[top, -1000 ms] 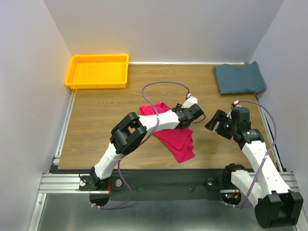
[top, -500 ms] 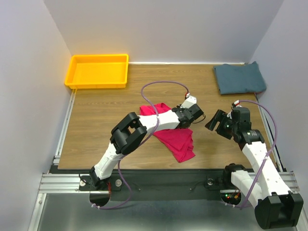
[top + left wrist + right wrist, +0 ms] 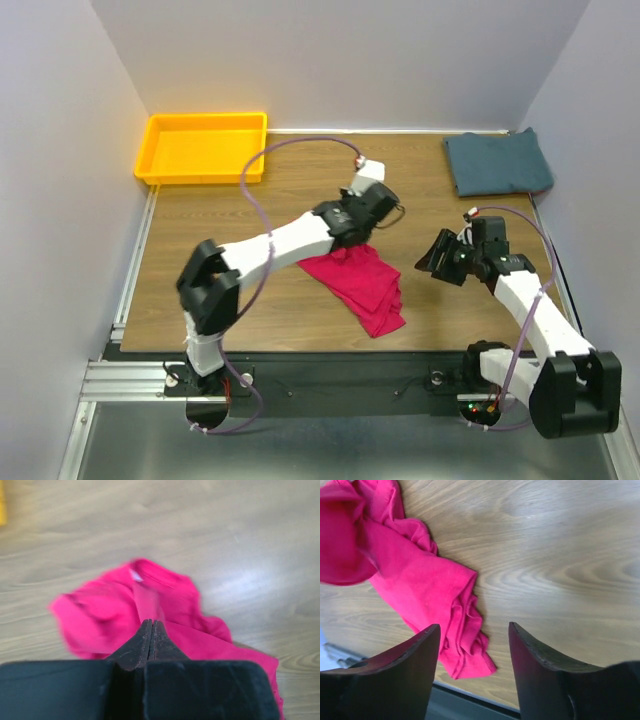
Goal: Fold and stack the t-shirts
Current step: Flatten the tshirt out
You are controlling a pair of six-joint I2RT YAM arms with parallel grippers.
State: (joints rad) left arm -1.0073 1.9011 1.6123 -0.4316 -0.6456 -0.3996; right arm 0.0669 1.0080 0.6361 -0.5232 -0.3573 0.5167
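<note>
Wood-grain tabletop point(image 3: 215, 235) fills a booth of pale, plain walls point(image 3: 350, 60), with an aluminium rail point(image 3: 125, 378) running along the near edge where the two arms are bolted. A yellow plastic tray point(image 3: 203, 179) sits in the far left corner, hard by the back wall and just off the wood's left edge. Both shirts lie outside it, on the table itself.

The teal-blue shirt point(image 3: 498, 163) rests as a folded rectangle in the far right corner, its outer edge against the right wall, well apart from the tray.

The crimson-pink shirt point(image 3: 362, 290) sprawls crumpled near the middle of the table, towards the near edge. The left gripper point(image 3: 151, 623) reaches over its far edge with the fingers pressed together, and a strip of the pink cloth rises to the fingertips, pinched between them.

The right gripper point(image 3: 472, 630) hangs just to the right of the pink shirt, its two dark fingers spread apart with nothing between them. Below it show bare wood and the shirt's bunched hem.
</note>
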